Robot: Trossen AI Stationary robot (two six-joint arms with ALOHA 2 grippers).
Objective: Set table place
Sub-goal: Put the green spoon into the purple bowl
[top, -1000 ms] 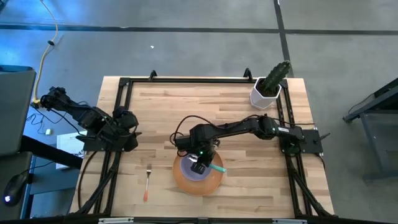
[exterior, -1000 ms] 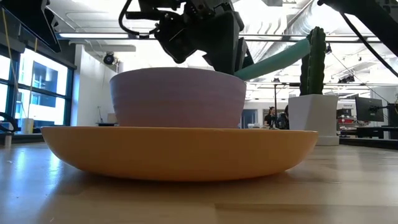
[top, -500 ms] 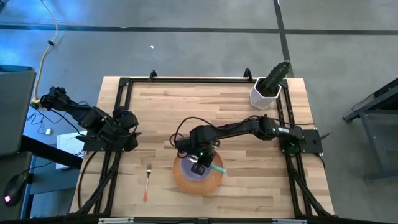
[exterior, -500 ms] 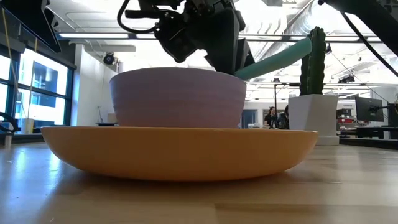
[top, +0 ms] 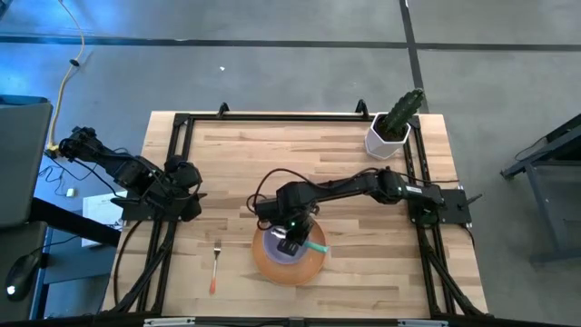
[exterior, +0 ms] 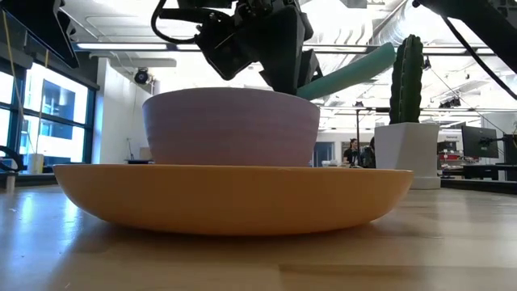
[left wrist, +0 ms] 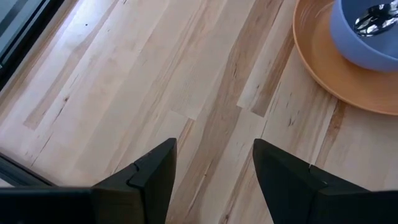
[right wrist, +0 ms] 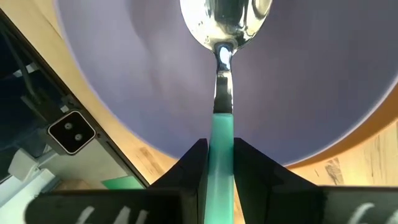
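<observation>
Up tips the teal handle a shade steeper than a moment ago, and the right gripper [top: 292,238] has moved slightly sideways over the bowl [top: 284,243] — otherwise nothing on the table [top: 272,154] has shifted. That right gripper is clamped on the spoon [right wrist: 222,74], fingers [right wrist: 194,163] pinching the teal handle on both sides, and it is held nose-down so the metal head hangs inside the bowl; my read is it is lowering the spoon in, not lifting it out, though that is a judgement. Whether the spoon head touches the bowl's floor I cannot tell. Taking the bowl as our landmark: it sits on the orange plate [exterior: 234,198], which rings it all round, and apart from the spoon head the bowl holds nothing I can see. Well to the left of the bowl lies the fork [top: 215,266], flat on the wood, orange handle toward the near edge, not yet brought to the plate. Far behind the bowl to the right stands the white pot with a cactus [top: 392,127]. Left gripper [left wrist: 211,168] waits far left of the bowl, fingers spread apart, holding nothing.
</observation>
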